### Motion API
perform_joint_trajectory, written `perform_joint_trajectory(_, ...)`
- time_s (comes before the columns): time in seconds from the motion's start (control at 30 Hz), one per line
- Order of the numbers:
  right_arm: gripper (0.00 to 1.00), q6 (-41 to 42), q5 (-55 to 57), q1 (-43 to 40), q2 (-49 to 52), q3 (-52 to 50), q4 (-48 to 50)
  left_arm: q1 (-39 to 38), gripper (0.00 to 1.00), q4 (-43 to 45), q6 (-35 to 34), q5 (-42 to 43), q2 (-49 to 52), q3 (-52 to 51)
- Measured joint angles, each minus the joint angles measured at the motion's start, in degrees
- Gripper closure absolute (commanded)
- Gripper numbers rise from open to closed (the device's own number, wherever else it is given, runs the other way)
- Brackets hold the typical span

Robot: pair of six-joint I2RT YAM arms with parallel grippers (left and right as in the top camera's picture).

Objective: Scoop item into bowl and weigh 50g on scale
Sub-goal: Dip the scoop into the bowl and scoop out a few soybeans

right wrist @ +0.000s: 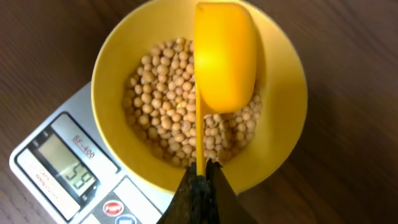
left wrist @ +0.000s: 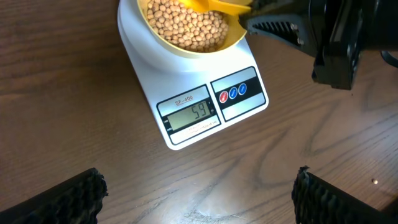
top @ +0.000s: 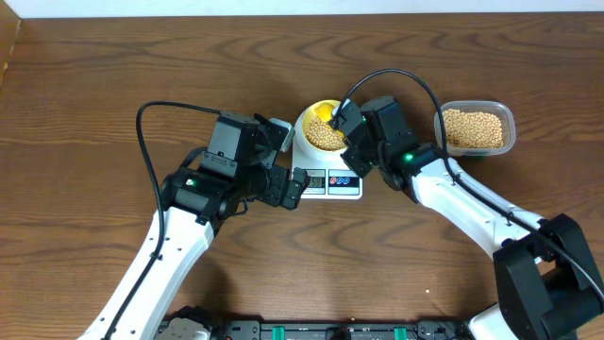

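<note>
Near the middle of the brown wooden tabletop (top: 113,66), a little toward its far edge, sits the flat white kitchen scale (left wrist: 155,68), its small grey display (left wrist: 193,114) and coloured buttons (left wrist: 233,93) facing the near edge. The display shows two digits, but I can't read them surely from here. On the platform stands the small round yellow bowl (right wrist: 280,124), well filled with small round tan beans (right wrist: 161,106). The right gripper (right wrist: 202,177) reaches in from the right side, its pincer pressed together on the thin handle of a yellow plastic scoop (right wrist: 224,56). The scoop's head hangs over the beans inside the bowl's rim, and I see no beans on the side turned to the camera. The left gripper (left wrist: 198,180) hovers over bare wood just on the near-left side of the scale, its black ribbed fingers (left wrist: 68,199) spread wide apart and holding nothing. Off toward the right edge of the tabletop, apart from the scale, rests a clear rounded-rectangular plastic tub (top: 512,127) with more of the same beans in it. A black cable (top: 142,142) loops above the left arm
</note>
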Motion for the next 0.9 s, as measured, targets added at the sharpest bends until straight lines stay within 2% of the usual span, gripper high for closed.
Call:
perform_joint_trajectory(0.17, 0.99, 0.13, -1.86, 0.00, -0.15, 0.11, -1.38, 0.00, 0.02, -0.02, 0.00, 0.02, 0.00, 0.00)
perform_joint_trajectory(0.9, 0.99, 14.19, -8.92, -1.68, -0.13, 0.11, 1.53, 0.00, 0.02, 0.00, 0.00, 0.00, 0.00, 0.00)
